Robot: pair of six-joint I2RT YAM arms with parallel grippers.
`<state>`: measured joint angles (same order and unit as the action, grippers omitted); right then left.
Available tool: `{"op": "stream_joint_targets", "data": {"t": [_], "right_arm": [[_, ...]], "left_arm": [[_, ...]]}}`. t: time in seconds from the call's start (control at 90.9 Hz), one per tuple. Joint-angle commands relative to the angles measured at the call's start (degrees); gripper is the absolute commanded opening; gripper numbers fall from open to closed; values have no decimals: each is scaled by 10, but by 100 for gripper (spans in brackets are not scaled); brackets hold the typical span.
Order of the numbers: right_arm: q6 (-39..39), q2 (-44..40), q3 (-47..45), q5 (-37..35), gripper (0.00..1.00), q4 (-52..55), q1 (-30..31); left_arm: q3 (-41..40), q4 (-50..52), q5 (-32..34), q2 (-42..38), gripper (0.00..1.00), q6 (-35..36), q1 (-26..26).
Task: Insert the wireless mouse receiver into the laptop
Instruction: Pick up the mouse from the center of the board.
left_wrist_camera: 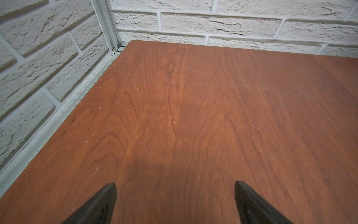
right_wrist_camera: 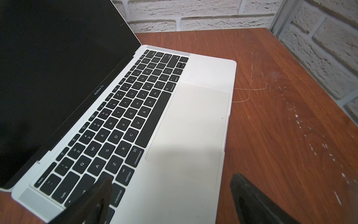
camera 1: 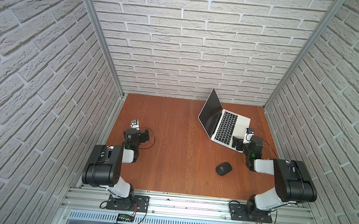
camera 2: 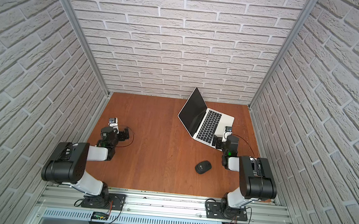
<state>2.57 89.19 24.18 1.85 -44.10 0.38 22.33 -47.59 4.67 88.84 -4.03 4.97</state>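
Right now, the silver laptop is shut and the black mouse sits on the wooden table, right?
No: the slim silver laptop is open, screen up, in both top views. The oval black mouse is on the brown wooden table.

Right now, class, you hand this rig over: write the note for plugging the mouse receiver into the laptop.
Left gripper: fingers open, empty, over bare table.
Right gripper: fingers open, empty, over the laptop at its near keyboard corner.
Laptop open, screen dark, far right of table; mouse lies apart, nearer the right arm's base.
Receiver: not visible in any view.
Done: nothing. Left: find the receiver, grasp it, plug it in.
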Motion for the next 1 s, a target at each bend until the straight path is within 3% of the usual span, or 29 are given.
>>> {"op": "stream_joint_targets", "data": {"t": [0.0, 0.209, 0.341, 0.451, 0.594, 0.704, 0.803, 0.99], "right_arm": [[2, -10, 7, -7, 99, -14, 0], [5, -47, 6, -12, 99, 9, 1], [71, -195, 48, -62, 99, 210, 1], [183, -300, 84, -23, 99, 402, 3], [292, -351, 135, 1, 99, 679, 40], [355, -357, 132, -30, 99, 813, 122], [443, -357, 115, -63, 99, 871, 204], [571, -334, 68, -72, 99, 823, 294]], "left_arm": [[5, -16, -6, -2, 98, -4, 4], [15, 21, -27, -26, 98, 4, 4], [-3, 46, -20, -103, 98, 18, -9], [4, 129, 1, -190, 98, 25, -47], [8, 238, -5, -296, 98, 16, -155], [2, 283, 1, -331, 98, 11, -262], [-4, 297, 5, -336, 98, -1, -334], [6, 310, 4, -307, 98, -9, -404]]}}
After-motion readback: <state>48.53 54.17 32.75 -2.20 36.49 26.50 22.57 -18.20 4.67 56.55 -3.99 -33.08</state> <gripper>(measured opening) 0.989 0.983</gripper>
